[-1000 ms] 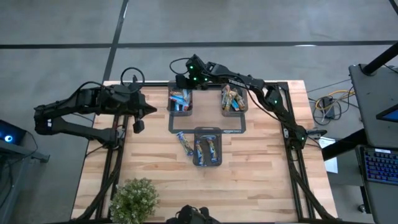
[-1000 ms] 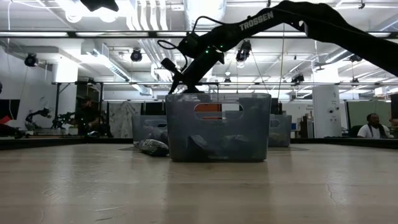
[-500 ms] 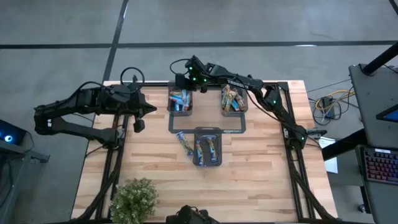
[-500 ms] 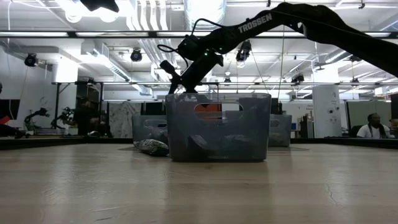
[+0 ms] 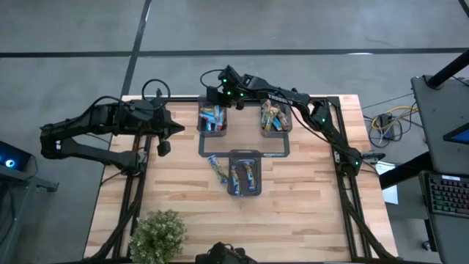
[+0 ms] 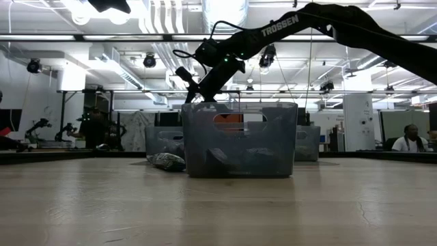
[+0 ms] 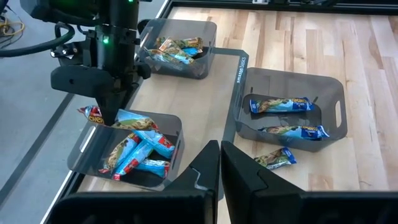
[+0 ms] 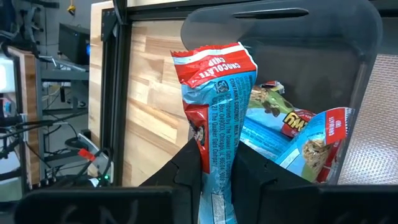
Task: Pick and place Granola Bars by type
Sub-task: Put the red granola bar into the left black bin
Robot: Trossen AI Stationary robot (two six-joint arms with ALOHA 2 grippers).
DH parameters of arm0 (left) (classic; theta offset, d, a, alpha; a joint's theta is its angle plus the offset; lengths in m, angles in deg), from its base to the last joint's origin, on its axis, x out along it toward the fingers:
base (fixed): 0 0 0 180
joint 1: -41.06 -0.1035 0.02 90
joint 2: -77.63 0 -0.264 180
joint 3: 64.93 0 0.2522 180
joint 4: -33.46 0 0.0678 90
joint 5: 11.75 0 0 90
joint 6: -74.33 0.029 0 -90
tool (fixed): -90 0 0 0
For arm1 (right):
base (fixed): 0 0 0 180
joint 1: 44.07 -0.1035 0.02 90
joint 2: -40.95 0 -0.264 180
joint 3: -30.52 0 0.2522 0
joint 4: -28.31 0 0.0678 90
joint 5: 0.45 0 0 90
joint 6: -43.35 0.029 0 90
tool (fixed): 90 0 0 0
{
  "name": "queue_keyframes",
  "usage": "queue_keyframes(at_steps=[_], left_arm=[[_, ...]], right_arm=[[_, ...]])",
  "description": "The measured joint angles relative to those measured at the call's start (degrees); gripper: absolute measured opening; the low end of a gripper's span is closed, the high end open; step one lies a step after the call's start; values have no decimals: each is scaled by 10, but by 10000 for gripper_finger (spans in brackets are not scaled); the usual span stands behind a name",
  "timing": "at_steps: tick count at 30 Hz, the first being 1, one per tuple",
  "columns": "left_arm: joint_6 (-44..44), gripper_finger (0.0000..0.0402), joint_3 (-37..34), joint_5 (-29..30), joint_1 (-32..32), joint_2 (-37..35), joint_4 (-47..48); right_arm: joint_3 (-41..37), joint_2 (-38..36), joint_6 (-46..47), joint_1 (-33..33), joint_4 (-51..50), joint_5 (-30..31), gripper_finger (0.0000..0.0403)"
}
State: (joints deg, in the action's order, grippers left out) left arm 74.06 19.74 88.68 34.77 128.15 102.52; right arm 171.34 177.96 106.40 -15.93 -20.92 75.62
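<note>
Three dark grey trays hold Granola Bars: a far left tray (image 5: 213, 119) with red-and-blue bars (image 7: 138, 151), a far right tray (image 5: 276, 116) and a near tray (image 5: 245, 173). One loose bar (image 5: 217, 167) lies flat on the wood beside the near tray. My right gripper (image 5: 213, 100) hangs over the far edge of the far left tray, shut on a red and light-blue bar (image 8: 214, 93). My left gripper (image 5: 176, 129) stays shut and holds nothing, above the table left of the trays. My right gripper pinches the red and light-blue bar between its two fingers (image 8: 186, 167), on the wrapper's flat faces (image 8: 215, 152). It comes slanting down from the table's right and far side. The bar runs along the fingers, and its red end (image 7: 91, 114) sticks out past them. It is lifted clear above the tray.
A potted plant (image 5: 157, 235) stands at the table's near left corner. The near tray (image 6: 239, 140) fills the middle of the low view. People (image 6: 410, 140) show in the room beyond the table. Bare wood lies near the front edge and on the right.
My right gripper has rolled a little about its own line over the far left tray. It has stayed in place, still shut on the bar.
</note>
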Motion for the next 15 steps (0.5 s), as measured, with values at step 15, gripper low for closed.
queue_keyframes(at_steps=[15], left_arm=[[0,0,0,0,0,0,1]], right_arm=[[-7,0,4,-2,-19,-35,72]])
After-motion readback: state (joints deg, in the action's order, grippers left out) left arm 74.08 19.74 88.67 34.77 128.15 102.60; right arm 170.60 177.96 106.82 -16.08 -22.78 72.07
